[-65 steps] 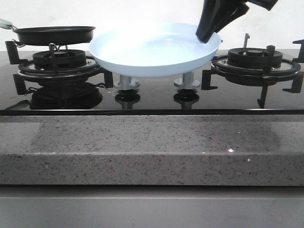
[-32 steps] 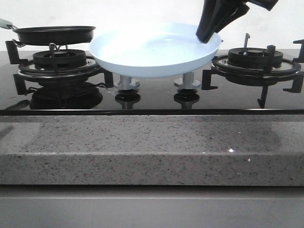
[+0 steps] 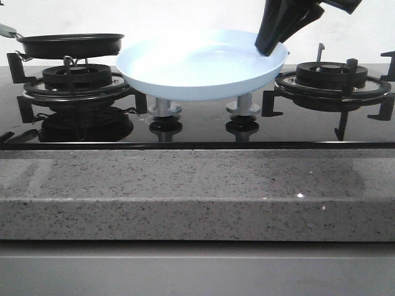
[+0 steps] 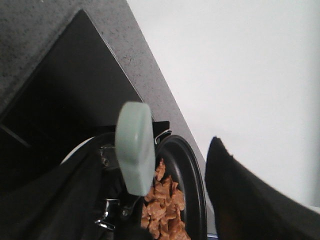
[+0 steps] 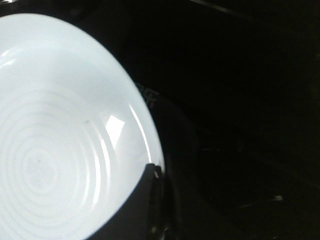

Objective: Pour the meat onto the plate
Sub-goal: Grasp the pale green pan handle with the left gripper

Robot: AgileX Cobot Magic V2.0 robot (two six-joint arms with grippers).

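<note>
The right gripper [image 3: 269,47] pinches the rim of the pale-blue plate [image 3: 197,77] and holds it up over the stove knobs [image 3: 165,110]. The plate is bare. The meat [image 4: 162,207], small brown chunks, sits in the black frying pan [image 3: 71,44] on the left burner [image 3: 74,77]. The left gripper [image 4: 165,210] hangs open around the pan's pale handle [image 4: 135,147]. It likely must close, lift and tip next.

Glossy plate [image 3: 197,77], mirror-black glass hob [image 3: 197,126], speckled stone counter [image 3: 197,197].
</note>
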